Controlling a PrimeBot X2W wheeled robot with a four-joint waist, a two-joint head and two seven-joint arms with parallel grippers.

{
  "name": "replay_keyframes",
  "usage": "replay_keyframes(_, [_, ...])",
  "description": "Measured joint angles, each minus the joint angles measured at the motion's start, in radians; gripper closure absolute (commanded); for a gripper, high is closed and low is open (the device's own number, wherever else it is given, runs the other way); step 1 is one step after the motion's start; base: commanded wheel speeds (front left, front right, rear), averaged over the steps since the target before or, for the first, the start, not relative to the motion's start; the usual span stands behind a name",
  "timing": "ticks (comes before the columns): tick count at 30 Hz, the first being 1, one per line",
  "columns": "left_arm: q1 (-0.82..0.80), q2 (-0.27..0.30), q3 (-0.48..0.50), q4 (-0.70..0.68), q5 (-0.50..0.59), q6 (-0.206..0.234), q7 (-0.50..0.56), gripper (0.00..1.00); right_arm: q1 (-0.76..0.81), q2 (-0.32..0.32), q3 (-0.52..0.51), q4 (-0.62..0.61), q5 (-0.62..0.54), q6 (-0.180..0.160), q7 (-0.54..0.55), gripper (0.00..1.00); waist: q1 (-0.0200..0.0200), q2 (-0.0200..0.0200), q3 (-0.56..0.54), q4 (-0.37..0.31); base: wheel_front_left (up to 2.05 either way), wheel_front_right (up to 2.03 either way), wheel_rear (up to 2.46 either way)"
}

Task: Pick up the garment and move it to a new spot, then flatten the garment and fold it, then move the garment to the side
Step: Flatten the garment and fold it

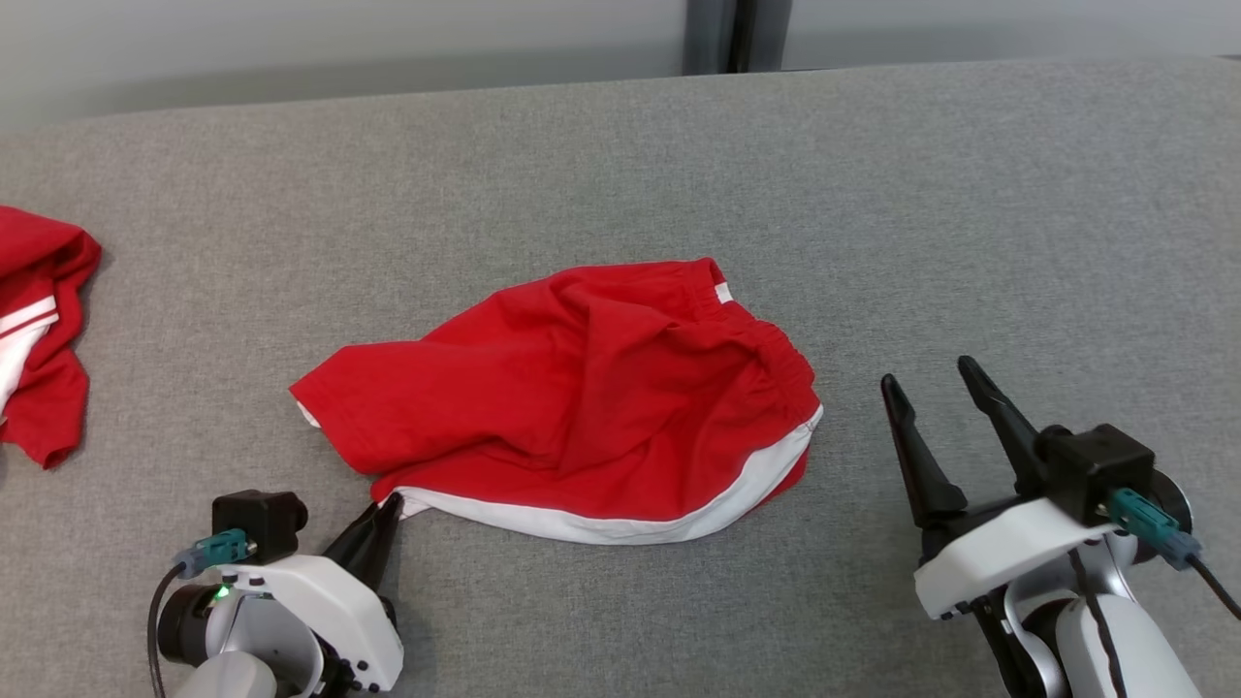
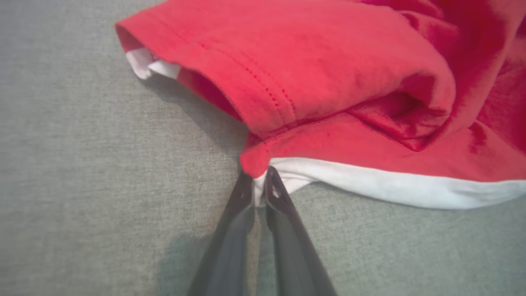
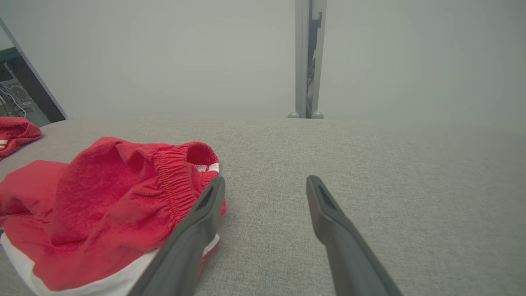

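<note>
A garment (image 1: 572, 407) lies in the middle of the frame on a wide surface (image 1: 620, 165). At lower left, the left gripper (image 1: 391, 504) meets the garment's lower-left corner, jaws pinched on the hem. At lower right, the right gripper (image 1: 926, 373) sits near the garment's right edge, jaws spread. A second piece of clothing (image 1: 39, 330) lies at the far left edge, well apart. Behind the surface, at top centre, stands a post (image 1: 732, 34).
</note>
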State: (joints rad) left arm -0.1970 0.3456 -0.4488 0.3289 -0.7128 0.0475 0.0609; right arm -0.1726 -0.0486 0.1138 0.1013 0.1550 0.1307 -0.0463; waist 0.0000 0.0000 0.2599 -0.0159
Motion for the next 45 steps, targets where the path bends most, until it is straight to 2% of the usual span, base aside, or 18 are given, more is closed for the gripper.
replay_keyframes(11, [-0.059, -0.019, -0.024, 0.016, 0.022, -0.012, -0.018, 1.00, -0.100, -0.146, 0.247, 0.082, 0.067, 0.000, 0.086, 0.00, 0.0000, 0.0000, 0.048, 0.044, 0.00, 0.00, 0.00])
replay_keyframes(19, [-0.095, -0.040, -0.030, 0.038, 0.025, -0.023, -0.044, 1.00, -0.154, -0.211, 0.347, 0.135, 0.122, 0.000, 0.140, 0.00, 0.0000, 0.0000, 0.076, 0.070, 0.00, 0.00, 0.00])
replay_keyframes(20, [-0.098, -0.041, -0.030, 0.040, 0.025, -0.023, -0.049, 1.00, -0.157, -0.213, 0.352, 0.139, 0.132, 0.000, 0.146, 0.11, 0.0000, 0.0000, 0.077, 0.072, 0.00, 0.00, 0.00])
replay_keyframes(21, [-0.099, -0.042, -0.030, 0.042, 0.025, -0.023, -0.055, 1.00, -0.161, -0.217, 0.357, 0.140, 0.141, 0.000, 0.151, 0.55, 0.0000, 0.0000, 0.079, 0.074, 0.00, 0.00, 0.00])
replay_keyframes(22, [-0.099, -0.043, -0.028, 0.043, 0.026, -0.023, -0.064, 1.00, -0.164, -0.222, 0.358, 0.138, 0.149, 0.000, 0.150, 0.80, 0.0000, 0.0000, 0.079, 0.075, 0.00, 0.00, 0.00])
replay_keyframes(23, [-0.100, -0.043, -0.024, 0.045, 0.026, -0.023, -0.073, 1.00, -0.166, -0.226, 0.359, 0.135, 0.157, 0.000, 0.150, 1.00, 0.0000, 0.0000, 0.078, 0.076, 0.00, 0.00, 0.00])
replay_keyframes(27, [-0.101, -0.037, -0.003, 0.038, 0.026, -0.009, -0.105, 1.00, -0.158, -0.235, 0.345, 0.092, 0.205, 0.000, 0.146, 1.00, 0.0000, 0.0000, 0.065, 0.073, 0.00, 0.00, 0.00])
replay_keyframes(32, [-0.102, -0.010, 0.025, -0.037, 0.026, 0.013, -0.124, 1.00, -0.104, -0.190, 0.272, -0.016, 0.394, 0.000, 0.156, 1.00, 0.0000, 0.0000, 0.033, 0.066, 0.00, 0.00, 0.00])
replay_keyframes(33, [-0.102, -0.010, 0.025, -0.037, 0.026, 0.013, -0.124, 1.00, -0.104, -0.190, 0.272, -0.016, 0.394, 0.000, 0.156, 1.00, 0.0000, 0.0000, 0.033, 0.066, 0.00, 0.00, 0.00])
replay_keyframes(39, [-0.119, 0.035, 0.048, -0.193, 0.049, 0.051, -0.114, 1.00, -0.081, -0.170, 0.172, -0.164, 0.573, 0.000, 0.169, 1.00, 0.0000, 0.0000, -0.017, 0.065, 0.00, 0.00, 0.00])
replay_keyframes(45, [-0.159, 0.080, 0.086, -0.362, 0.082, 0.103, -0.105, 1.00, -0.093, -0.135, 0.086, -0.258, 0.651, 0.000, 0.147, 1.00, 0.0000, 0.0000, -0.066, 0.069, 0.00, 0.00, 0.00])
